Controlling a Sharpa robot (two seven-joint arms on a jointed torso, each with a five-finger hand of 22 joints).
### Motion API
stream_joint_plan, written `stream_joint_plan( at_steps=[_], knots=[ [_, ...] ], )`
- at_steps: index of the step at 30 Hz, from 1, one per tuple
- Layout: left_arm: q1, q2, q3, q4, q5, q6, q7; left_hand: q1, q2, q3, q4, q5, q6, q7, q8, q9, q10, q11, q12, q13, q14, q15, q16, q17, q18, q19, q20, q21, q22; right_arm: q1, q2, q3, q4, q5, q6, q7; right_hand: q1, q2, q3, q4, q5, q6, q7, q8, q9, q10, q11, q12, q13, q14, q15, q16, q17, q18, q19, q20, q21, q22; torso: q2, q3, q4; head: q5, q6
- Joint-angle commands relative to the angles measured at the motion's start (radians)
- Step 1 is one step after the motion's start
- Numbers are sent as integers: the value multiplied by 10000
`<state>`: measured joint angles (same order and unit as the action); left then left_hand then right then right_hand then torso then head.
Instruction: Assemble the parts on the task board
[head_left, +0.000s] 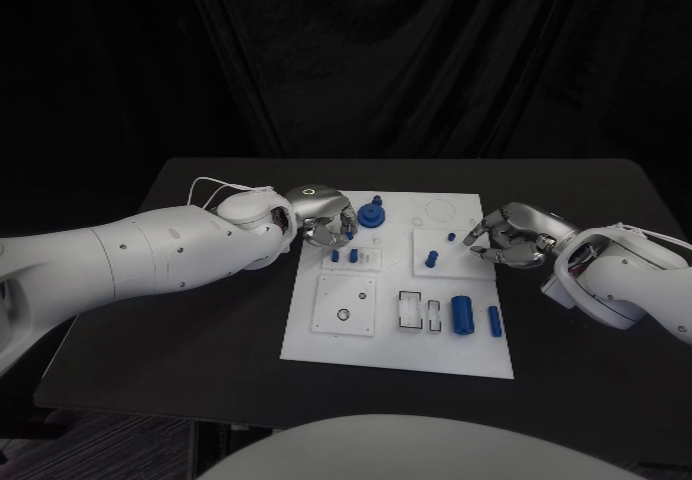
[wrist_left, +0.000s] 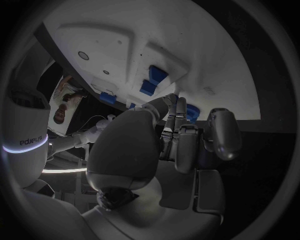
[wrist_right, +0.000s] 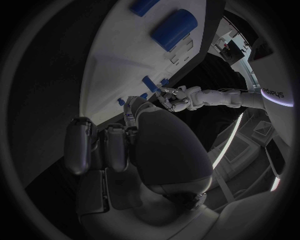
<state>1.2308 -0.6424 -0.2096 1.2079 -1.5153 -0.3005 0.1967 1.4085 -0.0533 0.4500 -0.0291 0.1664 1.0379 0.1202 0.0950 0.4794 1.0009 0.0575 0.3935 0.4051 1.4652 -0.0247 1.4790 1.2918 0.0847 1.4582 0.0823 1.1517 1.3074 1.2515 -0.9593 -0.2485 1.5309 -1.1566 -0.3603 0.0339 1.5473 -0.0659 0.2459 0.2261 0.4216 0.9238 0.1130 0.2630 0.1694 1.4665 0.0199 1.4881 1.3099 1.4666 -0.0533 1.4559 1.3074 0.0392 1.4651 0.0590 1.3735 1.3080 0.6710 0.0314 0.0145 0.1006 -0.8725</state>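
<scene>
White task board (head_left: 329, 335) at frame centre, carrying blue parts (head_left: 462, 313); left hand (head_left: 323, 220) and right hand (head_left: 508, 238) hover at its upper corners, grasp indeterminate.

Two white, smooth-shelled arms. Silver multi-fingered left hand (head_left: 325, 222) and right hand (head_left: 512, 238). Thin white cables at both wrists.

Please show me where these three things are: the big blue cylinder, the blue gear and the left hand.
big blue cylinder (head_left: 462, 313): head view, middle of its side, lying on the board.
blue gear (head_left: 372, 216): head view, its top, near the board's far edge.
left hand (head_left: 323, 219): head view, middle of the hand.
</scene>
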Motion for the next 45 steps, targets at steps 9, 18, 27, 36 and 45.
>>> stream_joint_plan(
  at_steps=[9, 18, 27, 36, 45],
  knots=[
    [-58, 120, -16, -37, -31, 283, 68, 72, 70, -61, -17, 60, 68, 42, 9, 6, 103, -19, 52, 23, 242, 69, -96, -85, 90, -83, 31, -149, 993, -26, 6, 4, 10, 2, 96, -189, -56, 18, 6, -22, 43, -34, -3, -45, -17, 83, 64, -54, 1082, 607, 78, -66, 398, 134, 129, 37, -32, 1785, -2, 4, -3, 23, -2],
    [-65, 119, -16, -61, -31, 613, -183, 4, -27, -121, -14, -36, -391, 142, -299, -160, -53, 67, -30, 26, 216, 127, -133, -133, 86, -107, 64, -246, 948, -27, 5, 4, 15, 2, 132, -214, -58, 24, 21, -36, 45, -36, -3, -45, -21, 86, 65, -53, 1086, 606, 79, -69, 392, 134, 129, 37, -37, 1785, 6, -1, 6, 3, -2],
    [-72, 110, -16, -78, -31, 760, -358, -156, -258, 55, -15, -56, -1849, -170, -345, -637, -164, 99, -214, -25, 167, 164, -190, -234, 129, -144, 107, -550, 819, -27, 8, 4, 17, 2, 166, -242, -56, 28, 26, -40, 45, -26, -5, -40, -19, 85, 64, -53, 1085, 606, 79, -70, 391, 137, 125, 36, -49, 1780, -6, -1, 4, 3, -2],
    [-74, 78, -16, -90, -31, 387, -351, -222, -384, 183, -63, -64, -2272, -356, -319, -788, -418, 168, -358, -37, 96, 207, -259, -378, 177, -222, 140, -897, 676, -27, -6, 4, 28, 2, 160, -238, -54, 29, 31, -50, 45, -13, -8, -32, -18, 86, 62, -53, 1085, 606, 78, -69, 393, 136, 127, 36, -46, 1782, -3, -3, 7, -8, -2],
    [-74, -27, -15, -157, -31, -475, -312, -211, -449, 353, -164, -99, -2429, -414, -306, -862, -801, 266, -410, 66, 27, 277, -306, -474, 217, -303, 196, -1220, 532, -27, -48, 4, 47, 2, 130, -224, -53, 16, 31, -61, 44, -14, -8, -32, -19, 84, 61, -55, 1082, 605, 77, -73, 385, 136, 127, 36, -48, 1782, 7, -8, 5, -19, -2]
  ],
)
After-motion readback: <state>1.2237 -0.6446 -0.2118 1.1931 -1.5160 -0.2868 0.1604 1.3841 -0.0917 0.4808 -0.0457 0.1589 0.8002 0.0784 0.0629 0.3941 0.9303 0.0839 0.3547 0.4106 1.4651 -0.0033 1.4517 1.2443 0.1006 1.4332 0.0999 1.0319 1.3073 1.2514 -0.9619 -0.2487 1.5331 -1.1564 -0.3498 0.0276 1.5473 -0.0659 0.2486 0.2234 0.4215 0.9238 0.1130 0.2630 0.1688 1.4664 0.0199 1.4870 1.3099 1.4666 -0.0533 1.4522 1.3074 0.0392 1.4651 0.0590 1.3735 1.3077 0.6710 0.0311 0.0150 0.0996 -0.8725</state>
